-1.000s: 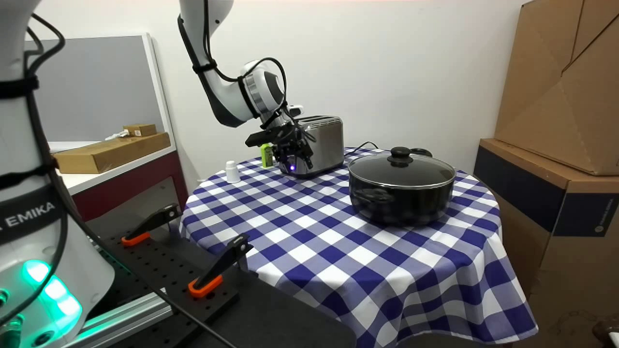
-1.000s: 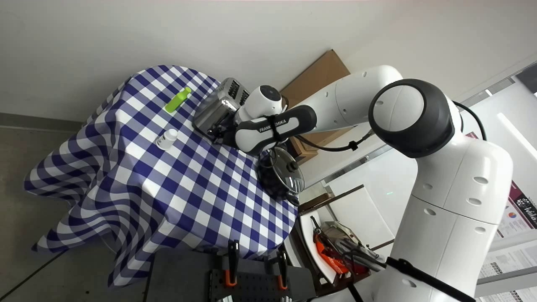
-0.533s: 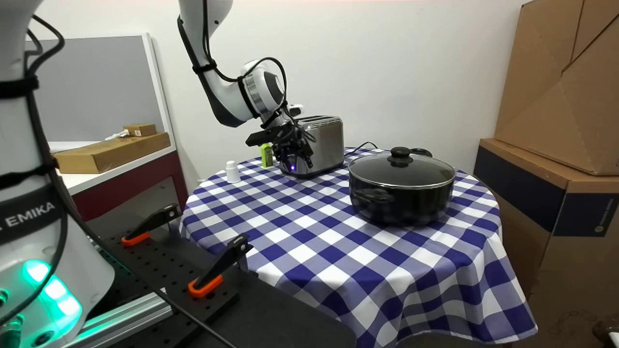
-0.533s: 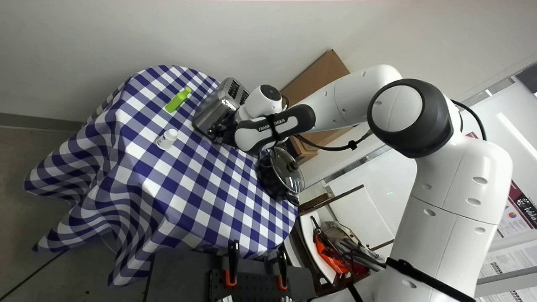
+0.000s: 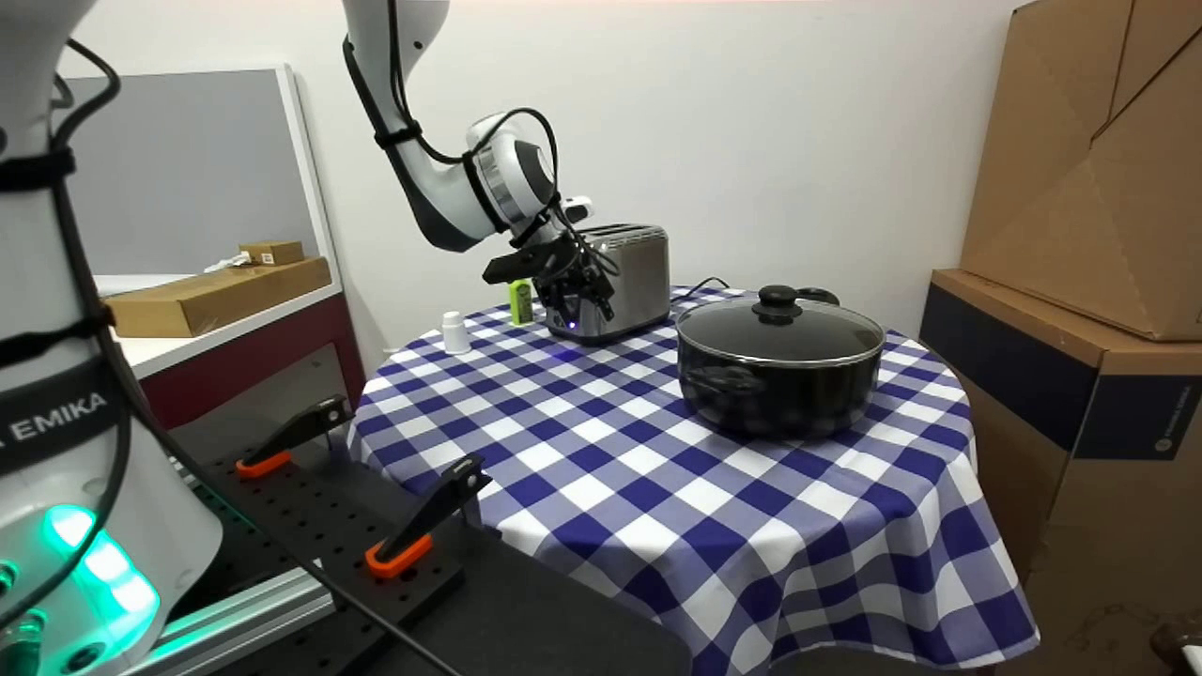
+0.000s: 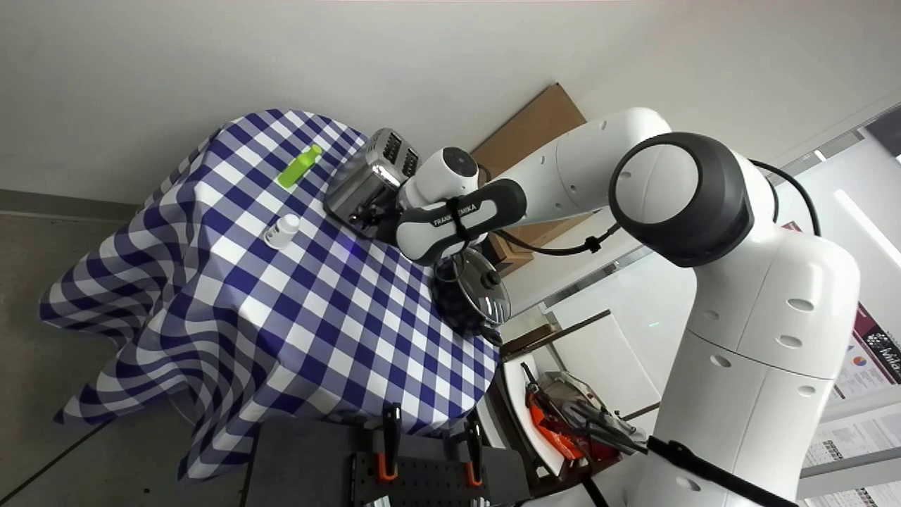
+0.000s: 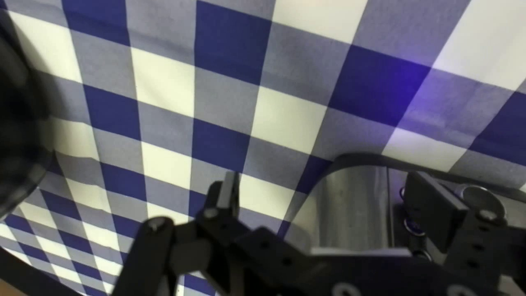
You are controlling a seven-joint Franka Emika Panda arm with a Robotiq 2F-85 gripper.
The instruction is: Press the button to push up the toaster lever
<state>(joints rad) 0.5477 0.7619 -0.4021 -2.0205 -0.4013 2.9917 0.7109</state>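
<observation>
The shiny silver toaster [image 5: 643, 274] stands at the back of the checked table; it also shows in an exterior view [image 6: 357, 184] and in the wrist view [image 7: 353, 205]. My gripper [image 7: 328, 193] is open with its fingers wide apart. It is at the toaster's front face [image 5: 584, 293], low down. In the wrist view one finger lies over the control panel, where ringed round buttons [image 7: 414, 227] and a round knob [image 7: 481, 201] show partly. The other finger is beside the toaster's corner, over the cloth. Contact cannot be told. The lever is hidden.
A black lidded pot [image 5: 779, 376] stands on the table, also at the wrist view's left edge [image 7: 20, 123]. A green bottle [image 6: 298, 167] and a white bottle [image 6: 282, 232] stand beside the toaster. Cardboard boxes [image 5: 1080, 178] are beside the table.
The gripper and arm have shifted slightly along the toaster's front. A purple-blue glow now falls on the cloth before the toaster; earlier the light showed as a brighter spot at its front.
</observation>
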